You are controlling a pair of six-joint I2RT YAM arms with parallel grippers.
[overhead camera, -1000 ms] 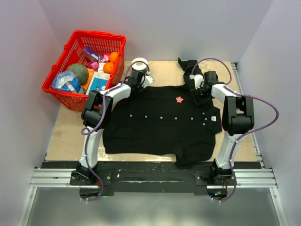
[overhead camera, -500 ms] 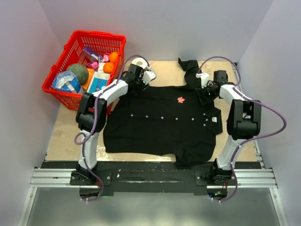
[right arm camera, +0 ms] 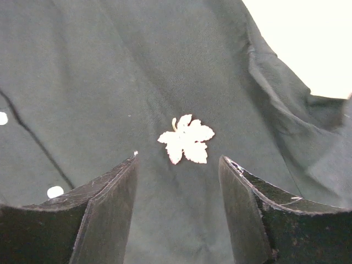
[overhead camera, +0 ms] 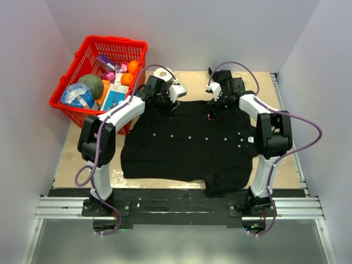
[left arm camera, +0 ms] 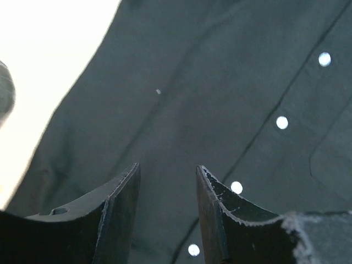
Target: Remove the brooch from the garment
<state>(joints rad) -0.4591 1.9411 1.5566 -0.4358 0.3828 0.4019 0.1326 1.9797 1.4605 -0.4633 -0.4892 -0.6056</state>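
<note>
The black shirt [overhead camera: 181,148] lies spread flat on the table, its row of white buttons [left arm camera: 282,122] running across the middle. The brooch [right arm camera: 187,144], a small leaf-shaped pin that looks washed-out pale in the right wrist view, is pinned near the shirt's far edge and shows as a reddish speck [overhead camera: 209,116] from above. My right gripper [right arm camera: 179,159] is open, low over the cloth, with the brooch just ahead of its fingertips and between their lines. My left gripper [left arm camera: 168,166] is open and empty over the shirt's far left part [overhead camera: 168,103].
A red basket [overhead camera: 82,60] full of groceries stands at the back left. A white tape roll [overhead camera: 163,73] sits behind the left gripper. Bare wooden table [overhead camera: 82,154] shows left of the shirt, and pale grey walls close in on three sides.
My right gripper swung left from the shirt's right shoulder to just behind the brooch. My left gripper moved right, further over the shirt's far edge. The shirt has not shifted.
</note>
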